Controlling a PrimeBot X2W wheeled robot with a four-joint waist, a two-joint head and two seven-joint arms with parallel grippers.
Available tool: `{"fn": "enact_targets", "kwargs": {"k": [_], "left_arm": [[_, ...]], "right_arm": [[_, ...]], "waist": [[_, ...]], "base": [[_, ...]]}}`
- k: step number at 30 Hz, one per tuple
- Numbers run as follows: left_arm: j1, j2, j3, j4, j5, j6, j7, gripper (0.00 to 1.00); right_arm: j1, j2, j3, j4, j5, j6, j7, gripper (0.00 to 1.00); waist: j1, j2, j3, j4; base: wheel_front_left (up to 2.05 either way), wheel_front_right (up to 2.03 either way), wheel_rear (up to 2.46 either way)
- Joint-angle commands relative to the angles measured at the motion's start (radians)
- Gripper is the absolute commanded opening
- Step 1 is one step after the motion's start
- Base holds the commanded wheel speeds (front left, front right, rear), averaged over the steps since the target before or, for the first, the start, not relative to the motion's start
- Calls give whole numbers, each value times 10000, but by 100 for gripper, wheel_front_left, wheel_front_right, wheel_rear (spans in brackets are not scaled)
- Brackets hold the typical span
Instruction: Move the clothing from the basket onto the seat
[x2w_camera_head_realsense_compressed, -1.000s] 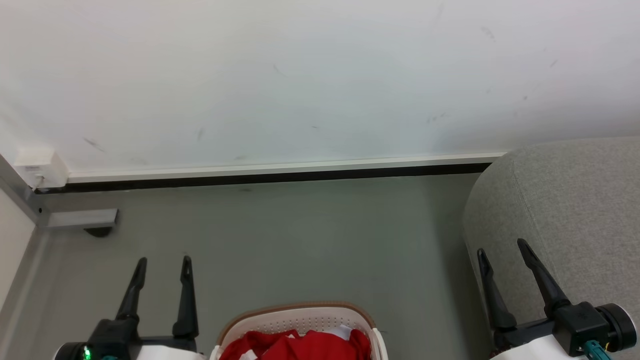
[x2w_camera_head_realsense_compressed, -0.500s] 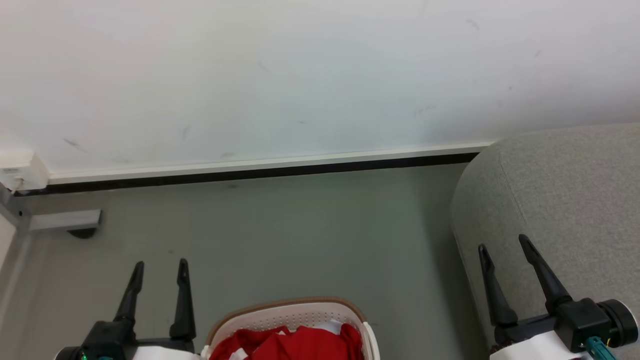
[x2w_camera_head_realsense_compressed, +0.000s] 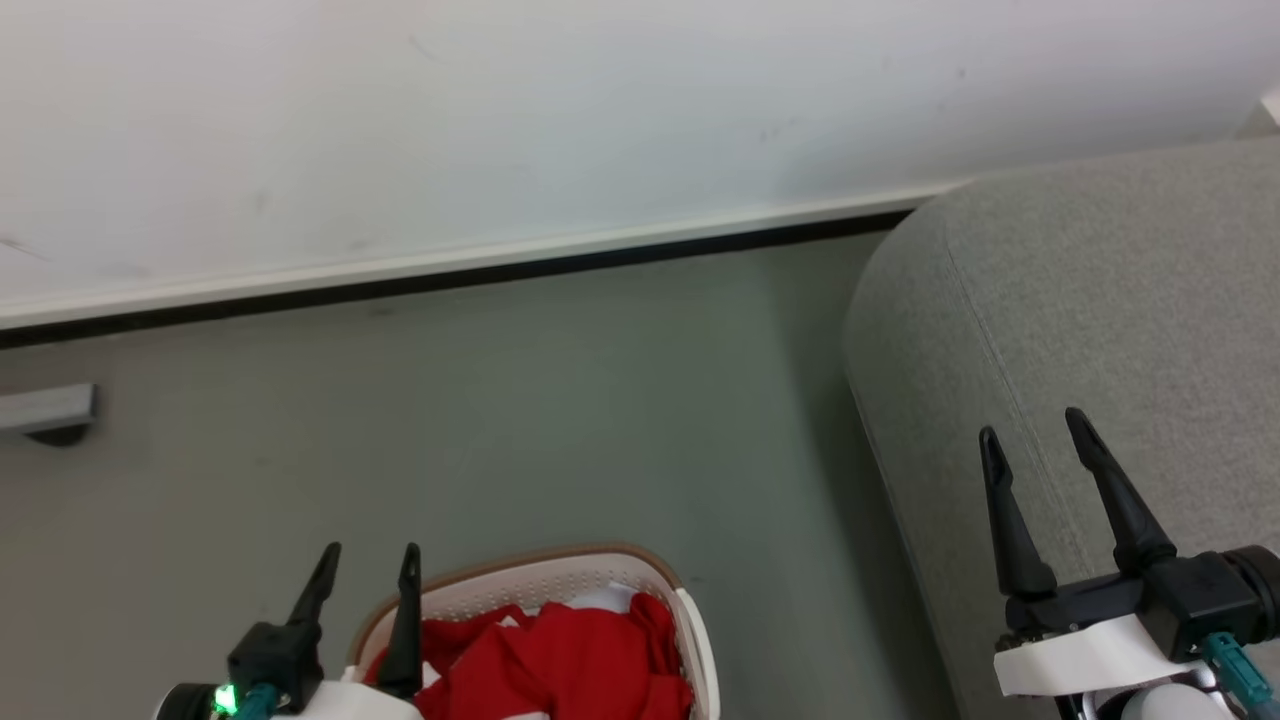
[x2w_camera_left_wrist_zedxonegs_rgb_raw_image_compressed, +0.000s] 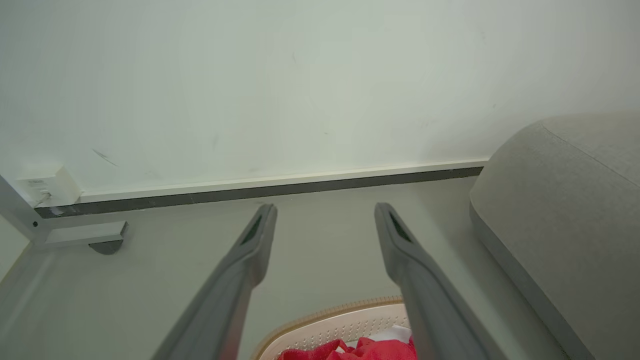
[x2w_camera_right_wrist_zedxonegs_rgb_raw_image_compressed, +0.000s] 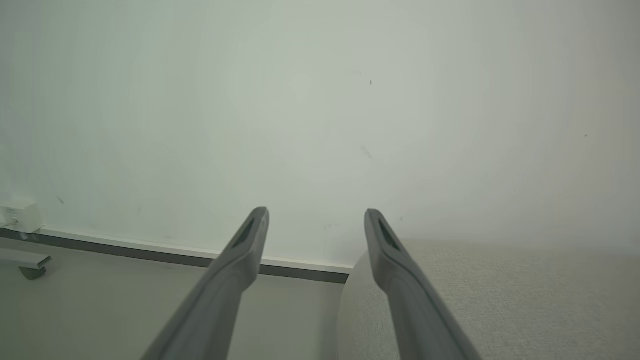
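Red clothing (x2w_camera_head_realsense_compressed: 560, 660) in one basket (x2w_camera_head_realsense_compressed: 520, 562); one seat (x2w_camera_head_realsense_compressed: 1100, 300); left hand (x2w_camera_head_realsense_compressed: 371, 550), right hand (x2w_camera_head_realsense_compressed: 1032, 423) spread

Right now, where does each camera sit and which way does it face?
Head view: on the head, facing forward and down at floor, basket, clothing and seat; left gripper lower left, right gripper lower right, both open.
Left wrist view: on that wrist, looking along its fingers toward the wall.
Right wrist view: on that wrist, looking along its fingers at wall and seat edge.
Shared: head and left wrist views both show basket and clothing.
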Motion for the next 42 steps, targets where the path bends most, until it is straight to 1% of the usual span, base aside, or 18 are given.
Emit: {"fn": "enact_targets", "kwargs": {"k": [1,11,16,20,25,28,31,32,35,36,40,42], "left_arm": [[-239,193,-79,371,201,-97,-7,100],[-1813,875,-695,3054,523,-795,147,100],[-2627,1169,-1346,4425,835,-1145,578,100],[-3232,1347,-1910,5496,1037,-1320,923,100],[-3905,1619,-2632,6804,1322,-1399,1682,100],[-4335,1719,-3015,7359,1467,-1411,1893,100],[-4595,1797,-3209,7677,1495,-1413,2036,100],[-4891,1909,-3419,7951,1566,-1420,2190,100],[-5297,2004,-3776,8358,1499,-1424,2335,100],[-5297,2004,-3776,8358,1499,-1424,2335,100],[-5753,2239,-4237,8891,1435,-1423,2491,100],[-5953,2267,-4472,9119,1438,-1413,2575,100]], "right_arm": [[-182,-39,-51,-100,52,-21,7,100],[-707,-39,-172,-503,412,-22,7,100],[-1003,-36,-193,-733,731,-21,7,100],[-1249,-35,-245,-910,993,-22,7,100],[-1541,-32,-186,-1089,1418,-21,7,100],[-1675,-33,-147,-1168,1580,-21,8,100],[-1775,-32,-141,-1195,1648,-22,8,100],[-1921,-32,-145,-1266,1701,-21,8,100],[-1978,-35,-238,-1329,1794,-22,8,100],[-1978,-35,-238,-1329,1794,-22,8,100],[-2101,-32,-296,-1292,1971,-21,8,100],[-2176,-32,-309,-1342,2032,-21,8,100]], "waist": [[0,0,418,-314],[0,0,1953,-971],[0,0,2804,-1255],[0,0,3394,-1474],[0,0,4051,-1689],[0,0,4427,-1794],[0,0,4718,-1859],[0,0,5050,-1937],[0,0,5476,-2026],[0,0,5476,-2026],[0,0,5912,-2109],[0,0,6087,-2140]], "base": [[0,0,0],[0,0,0],[0,0,0],[0,0,0],[0,0,0],[0,0,0],[0,0,0],[0,0,0],[0,0,0],[0,0,0],[0,0,0],[0,0,0]]}}
